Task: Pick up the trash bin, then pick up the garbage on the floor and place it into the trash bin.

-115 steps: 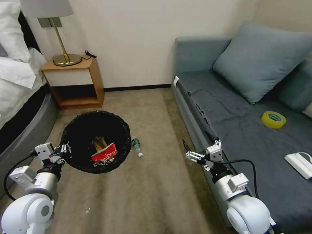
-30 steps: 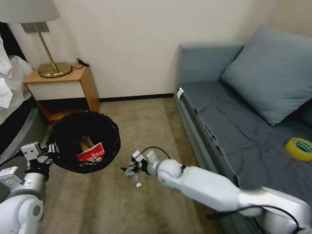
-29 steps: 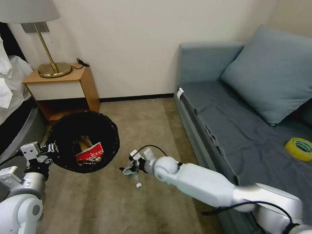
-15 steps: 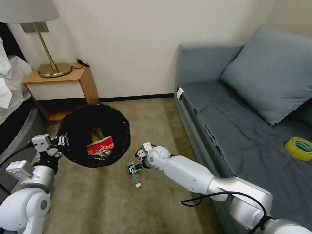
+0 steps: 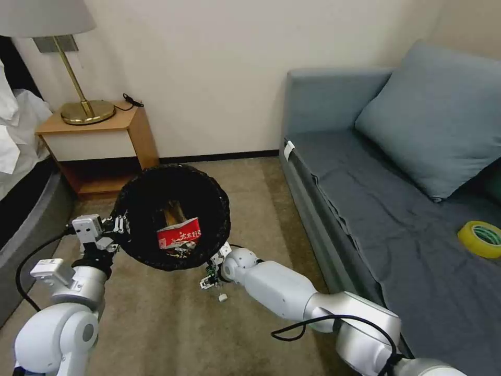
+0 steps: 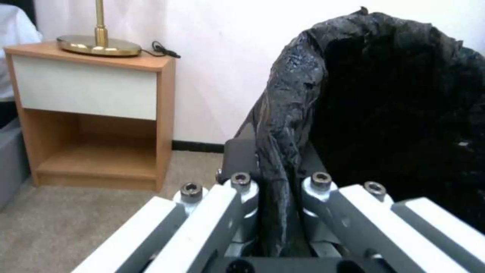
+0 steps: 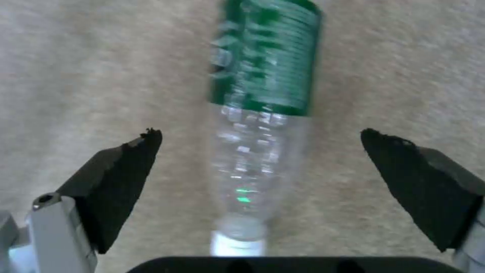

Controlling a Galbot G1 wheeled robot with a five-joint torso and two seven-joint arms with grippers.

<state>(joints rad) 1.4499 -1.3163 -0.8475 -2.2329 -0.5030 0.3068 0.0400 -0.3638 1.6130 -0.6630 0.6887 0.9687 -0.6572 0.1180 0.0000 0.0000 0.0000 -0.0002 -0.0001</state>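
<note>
Now the right gripper [image 7: 260,167] hangs low over the carpet [image 5: 172,324], jaws spread wide with the bottle [image 7: 257,113] lying between them, nothing touching yet. That bottle looks empty, so it should be light, thin-walled and slick, liable to roll or squirt out under a squeeze; my call is to take it across the clear ribbed body between the green label and the white cap, where both pads can settle evenly. Over at nine o'clock from the bottle, the left gripper [image 6: 275,189] is clamped on the bin's [image 5: 172,214] rim, the crinkled black liner pinched between its fingers [image 6: 237,201]. From the head camera, the bin is held off the floor and tipped, mouth open toward us, a red-and-white packet [image 5: 179,236] and a brown pouch [image 5: 172,211] inside. Its lower rim sits just at twelve o'clock of the right gripper, so the lift has little headroom. Open carpet lies toward six, the sofa's [image 5: 365,209] edge runs at three, the bedside table [image 5: 99,141] sits at eleven.
</note>
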